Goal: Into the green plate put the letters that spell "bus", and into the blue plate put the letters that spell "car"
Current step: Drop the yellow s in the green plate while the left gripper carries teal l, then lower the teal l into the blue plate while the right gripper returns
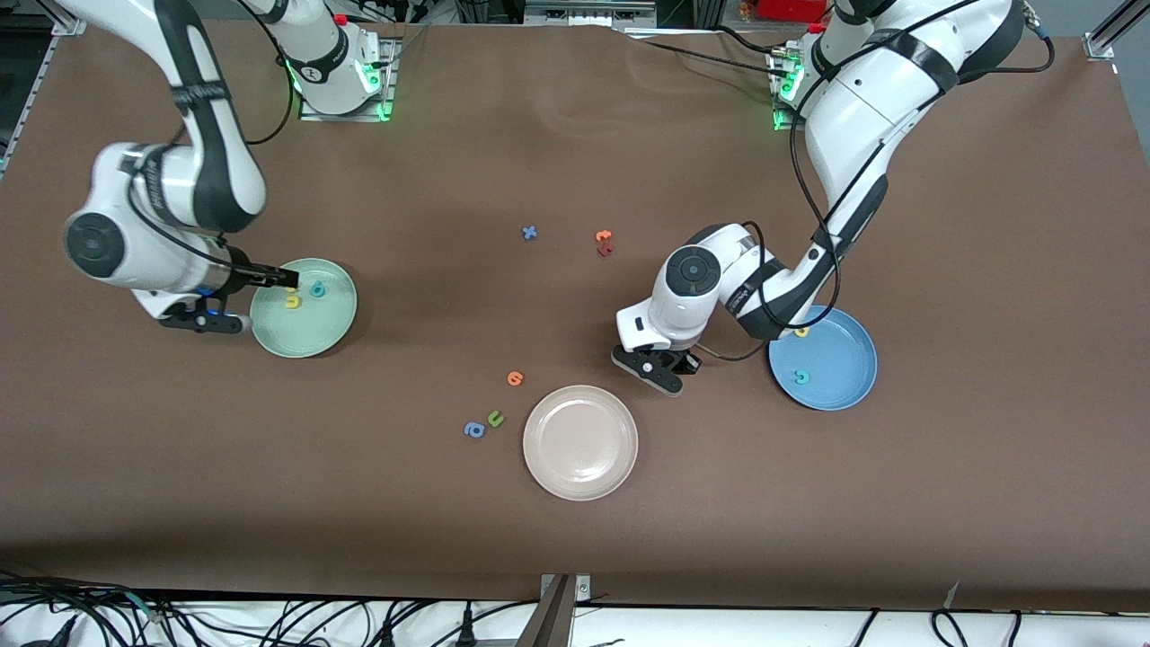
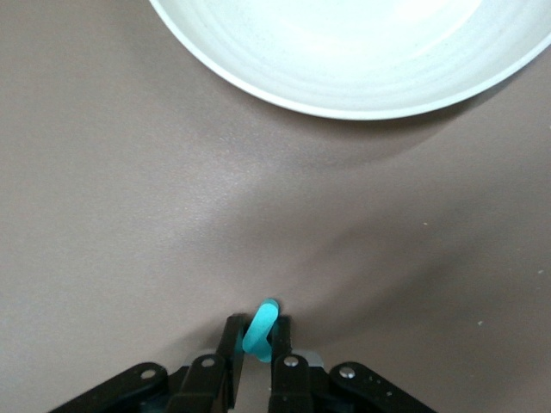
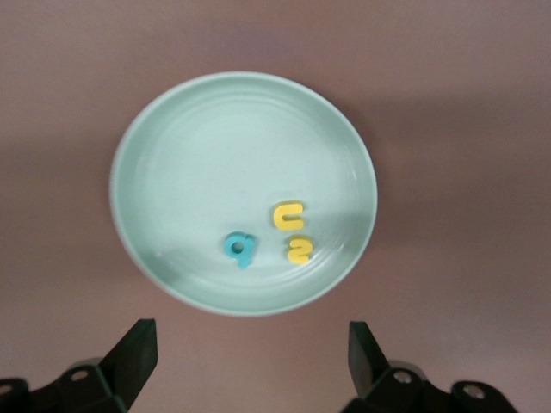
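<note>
The green plate lies toward the right arm's end and holds a teal "b", a yellow "u" and a yellow "s". My right gripper hangs open and empty over that plate's rim. The blue plate holds a teal "c" and a yellow "a". My left gripper is low at the table between the blue and beige plates. It is shut on a teal letter, seen edge-on, so its shape does not read.
A beige plate lies nearest the front camera. Near it are an orange letter, an olive "u" and a blue "a". A blue "x", an orange letter and a dark red one lie mid-table.
</note>
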`<state>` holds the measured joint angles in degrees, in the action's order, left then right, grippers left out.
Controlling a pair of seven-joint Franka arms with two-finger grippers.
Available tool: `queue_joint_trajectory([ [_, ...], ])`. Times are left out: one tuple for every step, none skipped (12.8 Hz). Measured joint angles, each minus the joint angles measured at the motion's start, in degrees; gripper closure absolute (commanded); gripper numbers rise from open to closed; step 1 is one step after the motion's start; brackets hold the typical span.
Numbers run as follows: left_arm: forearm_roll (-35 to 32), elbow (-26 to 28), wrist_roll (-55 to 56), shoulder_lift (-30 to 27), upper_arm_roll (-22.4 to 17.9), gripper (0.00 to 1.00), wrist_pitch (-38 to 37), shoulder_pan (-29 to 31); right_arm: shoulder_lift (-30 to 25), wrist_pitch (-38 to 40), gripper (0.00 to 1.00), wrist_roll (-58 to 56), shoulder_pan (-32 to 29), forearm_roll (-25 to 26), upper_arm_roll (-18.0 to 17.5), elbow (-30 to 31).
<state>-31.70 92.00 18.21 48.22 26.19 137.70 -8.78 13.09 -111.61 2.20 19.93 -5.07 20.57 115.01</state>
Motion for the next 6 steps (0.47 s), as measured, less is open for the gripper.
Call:
queue_joint_trajectory([
  [-0.01,-0.27,-0.28,-0.01,-0.02,0.88,0.00,0.21,-1.12,3.42,0.02,0.00,-0.01,0.00,0.19,-2.92],
  [-0.02,-0.76,-0.46,-0.05,0.01,0.88,-0.01,0.56,-2.20,6.20,0.02,0.00,-0.01,0.00,0.29,-5.52],
  [-0.03,-1.24,-0.59,-0.27,0.04,0.88,-0.13,1.09,-3.16,8.47,0.01,0.00,-0.01,0.00,0.32,-7.76],
  [-0.03,-1.71,-0.92,-0.70,0.07,0.88,-0.72,1.78,-4.07,10.64,0.01,0.01,-0.01,0.00,0.32,-9.82],
  [-0.03,-2.12,-2.11,-1.37,0.15,0.88,-1.73,2.69,-4.88,13.00,0.01,0.02,-0.01,0.00,0.33,-11.89],
  [-0.03,-2.39,-4.26,-2.31,0.40,0.88,-3.05,4.09,-5.39,15.50,0.01,0.02,-0.01,0.00,0.34,-14.07],
])
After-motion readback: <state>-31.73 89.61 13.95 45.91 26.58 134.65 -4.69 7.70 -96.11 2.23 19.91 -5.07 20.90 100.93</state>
